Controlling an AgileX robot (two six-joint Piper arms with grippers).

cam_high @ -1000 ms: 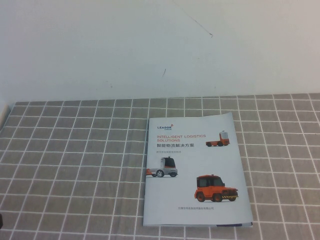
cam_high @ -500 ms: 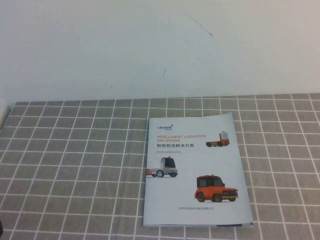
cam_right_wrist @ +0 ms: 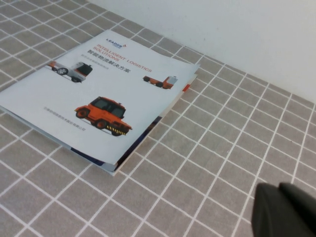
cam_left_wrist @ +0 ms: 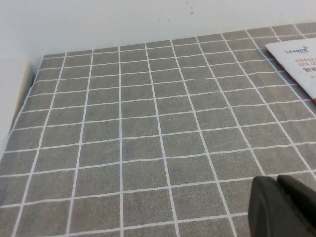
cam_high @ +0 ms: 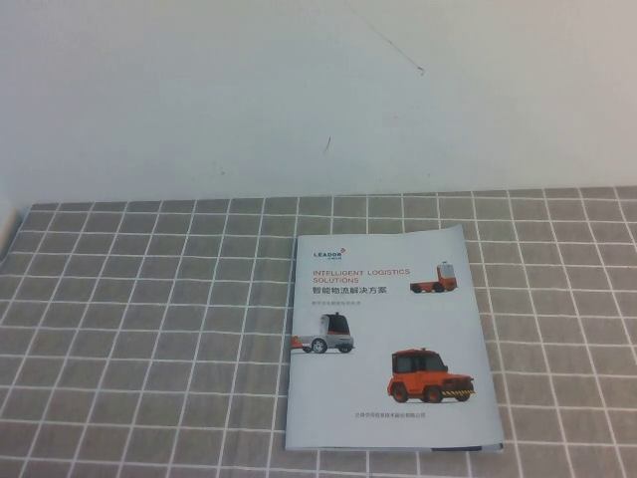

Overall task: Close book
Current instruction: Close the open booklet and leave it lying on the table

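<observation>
Starting at the left, the left gripper (cam_left_wrist: 278,200) shows only in its own wrist view, as two dark fingertips pressed together with no gap. It hangs over bare squares of the grey checked cloth (cam_high: 149,319), well apart from the book, and does not appear in the high view at all. A pale block (cam_left_wrist: 12,94) sits at the cloth's far left edge. Right of centre and toward the near edge, the book (cam_high: 388,339) lies flat with its front cover up, showing a title and three vehicles. Its layered page edges show along the right and near sides, and a few inner leaves peep out slightly at the near right corner. Further right and nearer, the right gripper (cam_right_wrist: 279,202) also shows only from its wrist camera, off the book's near right corner, with its fingertips likewise closed and nothing held. Judged from this, the closing itself looks done and the step in hand is the retreat. The next move seems to call for little beyond parking both arms clear, and perhaps confirming that the cover lies down.
</observation>
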